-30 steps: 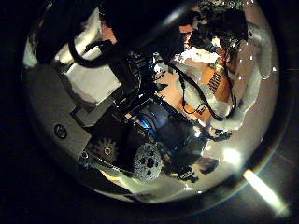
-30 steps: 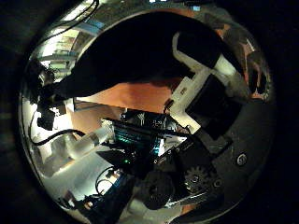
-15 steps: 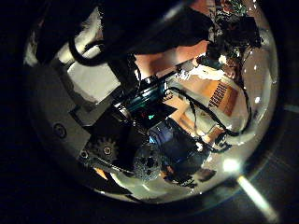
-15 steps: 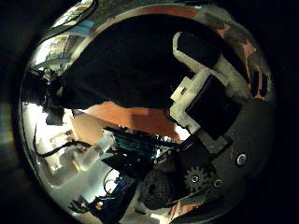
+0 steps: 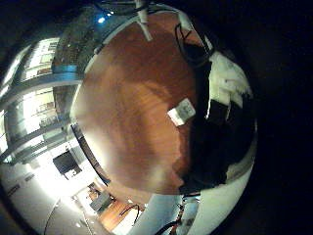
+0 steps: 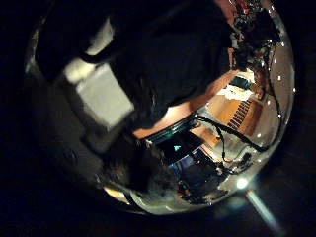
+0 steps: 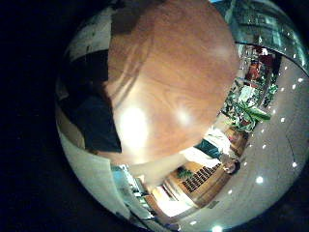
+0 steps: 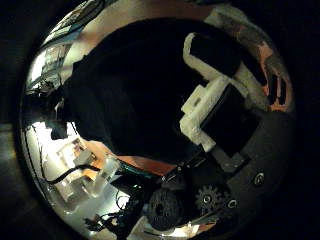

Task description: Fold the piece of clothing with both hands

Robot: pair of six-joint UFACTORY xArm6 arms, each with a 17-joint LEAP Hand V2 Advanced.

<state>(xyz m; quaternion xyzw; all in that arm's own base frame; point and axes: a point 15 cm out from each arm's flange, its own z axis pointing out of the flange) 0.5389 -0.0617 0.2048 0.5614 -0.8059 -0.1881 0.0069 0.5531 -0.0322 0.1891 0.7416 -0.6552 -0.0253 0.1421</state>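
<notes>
A dark cloth (image 8: 130,100) fills much of the right thumb side palm view, close to the palm. My right hand's fingers (image 8: 215,90) curl against it. In the left thumb side palm view the same cloth (image 6: 178,54) spreads close beside my left hand's fingers (image 6: 99,94). The left little finger side palm view shows the wooden table top (image 5: 127,108), my left hand (image 5: 227,83) with dark cloth at it, and a small pale tag (image 5: 181,113). The right little finger side palm view shows the table (image 7: 174,68) and a part of the cloth (image 7: 97,121) at its edge.
The table's rim (image 5: 98,162) curves round in the left little finger side palm view, with room furniture beyond it. Robot parts (image 6: 252,39) show past the cloth in the left thumb side palm view.
In both thumb side palm views the cloth has grown to cover far more of the picture and hides most of the table that showed before. Both cameras have shifted.
</notes>
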